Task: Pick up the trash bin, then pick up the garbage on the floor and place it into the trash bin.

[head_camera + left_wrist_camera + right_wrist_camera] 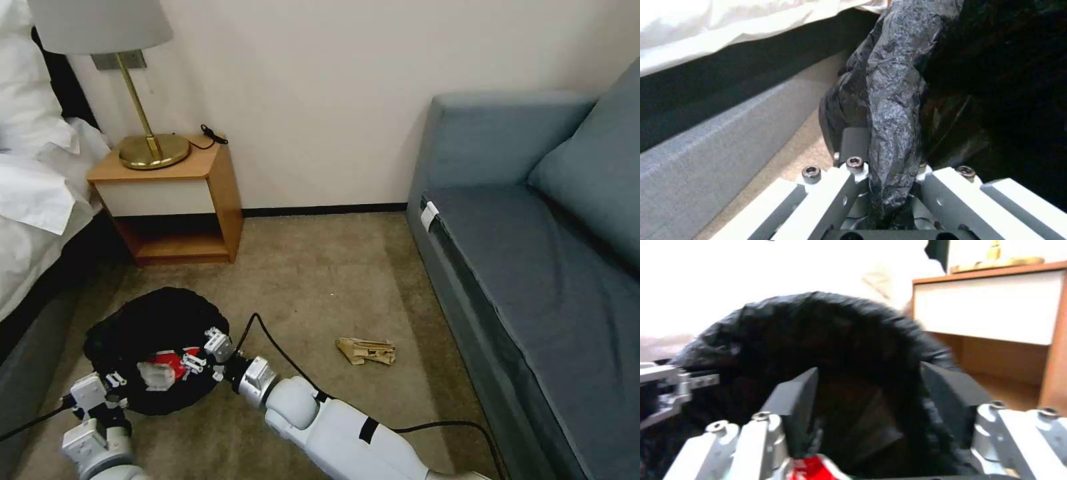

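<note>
The black trash bin with its bag liner sits low at the left, beside the bed. My left gripper is shut on the bin's near rim, with liner bunched between its fingers. Over the bin's mouth, my right gripper is open, jaws wide apart. A red-and-white packet lies just under and before that gripper, inside the bin's mouth. A brown paper scrap lies on the carpet to the right.
A wooden nightstand with a brass lamp stands behind the bin. The bed runs along the left and a blue-grey sofa along the right. Open carpet lies between them.
</note>
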Controlling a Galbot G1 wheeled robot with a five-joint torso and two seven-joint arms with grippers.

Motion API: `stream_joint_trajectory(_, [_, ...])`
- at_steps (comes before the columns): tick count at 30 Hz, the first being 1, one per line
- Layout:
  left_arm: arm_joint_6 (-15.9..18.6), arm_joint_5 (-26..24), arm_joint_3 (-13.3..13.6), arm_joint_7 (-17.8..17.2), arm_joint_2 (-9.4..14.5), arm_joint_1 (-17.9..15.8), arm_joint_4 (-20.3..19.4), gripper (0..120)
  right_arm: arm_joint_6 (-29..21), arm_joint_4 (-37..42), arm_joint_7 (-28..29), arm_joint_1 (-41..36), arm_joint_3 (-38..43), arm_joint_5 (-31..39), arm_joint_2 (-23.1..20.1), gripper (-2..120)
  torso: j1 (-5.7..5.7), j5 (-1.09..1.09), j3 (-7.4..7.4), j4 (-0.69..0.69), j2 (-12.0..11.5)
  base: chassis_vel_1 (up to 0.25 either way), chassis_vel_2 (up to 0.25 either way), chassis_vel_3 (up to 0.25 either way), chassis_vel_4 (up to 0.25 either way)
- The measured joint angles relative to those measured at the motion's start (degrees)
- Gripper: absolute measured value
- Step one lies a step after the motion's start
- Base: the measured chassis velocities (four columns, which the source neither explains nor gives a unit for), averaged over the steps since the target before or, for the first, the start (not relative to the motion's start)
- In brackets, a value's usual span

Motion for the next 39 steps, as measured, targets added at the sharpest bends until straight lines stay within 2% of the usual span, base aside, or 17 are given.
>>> stream_joint_trajectory(1, [-0.1,-0.3,-0.2,0.0,0.2,-0.1,0.2,3,-0.5,0.6,0.0,0.0,0.7,-0.7,-0.8,72,0.0,0.0,0.0,0.0,0.0,0.0,0.0,0.0,0.0])
stream_joint_trajectory(5, [-0.3,-0.8,-0.7,0.0,0.6,-0.1,0.6,3,-0.9,0.3,0.1,0.0,3.0,-2.6,-2.6,84,0.0,0.0,0.0,0.0,0.0,0.0,0.0,0.0,0.0])
stream_joint_trajectory(8, [-0.5,-1.0,-0.9,0.0,0.8,-0.2,1.0,3,-0.8,-3.1,1.2,-0.4,6.9,-8.1,-4.1,98,0.0,0.01,0.0,0.0,0.0,0.0,0.0,0.0,0.0])
stream_joint_trajectory(9, [-0.5,-1.0,-0.9,0.0,0.8,-0.2,1.0,3,-0.8,-3.1,1.2,-0.4,6.9,-8.1,-4.1,98,0.0,0.01,0.0,0.0,0.0,0.0,0.0,0.0,0.0])
stream_joint_trajectory(12, [-0.5,-1.0,-0.9,0.0,0.8,-0.3,1.1,3,-2.2,-7.8,0.7,-0.8,11.1,-14.5,-6.0,100,0.0,0.01,0.0,0.0,0.0,0.0,0.0,0.0,0.0])
stream_joint_trajectory(17, [-0.5,-1.0,-0.9,0.0,0.9,-0.4,1.2,3,-4.5,-10.4,-2.3,-1.4,13.7,-18.0,-8.4,100,0.0,0.01,0.0,0.0,0.0,0.0,0.0,0.0,0.0])
stream_joint_trajectory(20, [-0.5,-0.9,-0.8,0.0,0.9,-0.5,1.3,3,-8.0,-11.1,-9.4,-2.8,16.8,-20.2,-11.7,100,0.0,0.01,0.0,-0.01,0.0,0.0,0.0,0.0,0.0])
stream_joint_trajectory(24, [-0.5,-0.9,-0.7,0.0,0.9,-0.6,1.5,3,-8.6,-11.9,-13.5,-4.3,19.2,-21.1,-13.7,100,0.0,0.01,0.0,-0.01,0.0,0.0,0.0,0.0,0.0])
stream_joint_trajectory(36, [-0.8,-0.9,-0.6,0.0,1.0,-0.6,1.6,3,-8.3,-15.8,-16.0,-5.1,25.2,-19.9,-14.8,100,0.0,0.01,0.0,-0.01,0.0,0.0,0.0,0.0,0.0])
stream_joint_trajectory(39, [-1.0,-1.0,-0.7,0.0,1.1,-0.5,1.9,3,-7.4,-19.1,-16.2,-4.5,26.9,-20.0,-14.5,100,0.0,0.0,0.0,0.0,0.0,0.0,0.0,0.0,0.0])
